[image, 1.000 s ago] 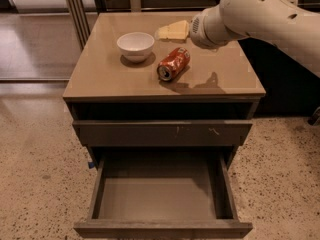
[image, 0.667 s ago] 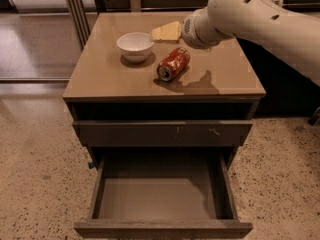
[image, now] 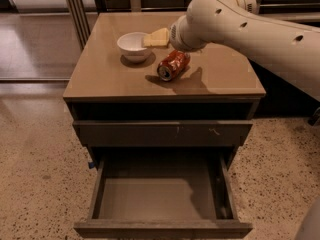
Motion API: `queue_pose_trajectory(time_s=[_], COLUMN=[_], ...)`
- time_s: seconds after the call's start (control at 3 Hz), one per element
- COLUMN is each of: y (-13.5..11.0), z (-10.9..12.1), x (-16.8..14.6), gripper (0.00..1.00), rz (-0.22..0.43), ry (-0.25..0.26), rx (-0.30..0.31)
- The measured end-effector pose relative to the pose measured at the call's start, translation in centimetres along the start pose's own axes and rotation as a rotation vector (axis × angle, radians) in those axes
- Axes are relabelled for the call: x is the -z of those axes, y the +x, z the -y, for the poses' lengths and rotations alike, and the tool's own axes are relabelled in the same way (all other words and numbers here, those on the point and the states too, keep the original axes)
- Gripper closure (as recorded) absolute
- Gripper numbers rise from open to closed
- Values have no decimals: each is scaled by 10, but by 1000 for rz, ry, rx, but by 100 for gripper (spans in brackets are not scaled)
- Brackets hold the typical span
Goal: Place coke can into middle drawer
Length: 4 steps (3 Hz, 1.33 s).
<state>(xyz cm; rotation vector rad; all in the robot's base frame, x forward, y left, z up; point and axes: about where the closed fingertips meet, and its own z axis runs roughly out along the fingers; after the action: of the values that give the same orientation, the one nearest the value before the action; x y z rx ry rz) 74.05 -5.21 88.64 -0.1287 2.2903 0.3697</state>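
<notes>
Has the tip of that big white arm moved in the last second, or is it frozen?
Yes. The gripper has swung left, toward the white bowl, and now hangs just over the coke can, which has stayed put.

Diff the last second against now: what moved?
The arm swung left, bringing the gripper just above the back end of the coke can. The can is not lifted and lies on its side where it was. The white bowl and the open middle drawer are unchanged.
</notes>
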Motion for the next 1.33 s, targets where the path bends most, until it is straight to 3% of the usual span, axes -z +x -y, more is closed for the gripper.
queue_pose_trajectory(time_s=[0.67,1.0,1.33], y=[14,17,19], z=[30,42,42], x=[-30,-47,-52], gripper=[0,0,0], rz=[-38,-56,-67], ry=[94,125,124], rx=[-16,-34,-23])
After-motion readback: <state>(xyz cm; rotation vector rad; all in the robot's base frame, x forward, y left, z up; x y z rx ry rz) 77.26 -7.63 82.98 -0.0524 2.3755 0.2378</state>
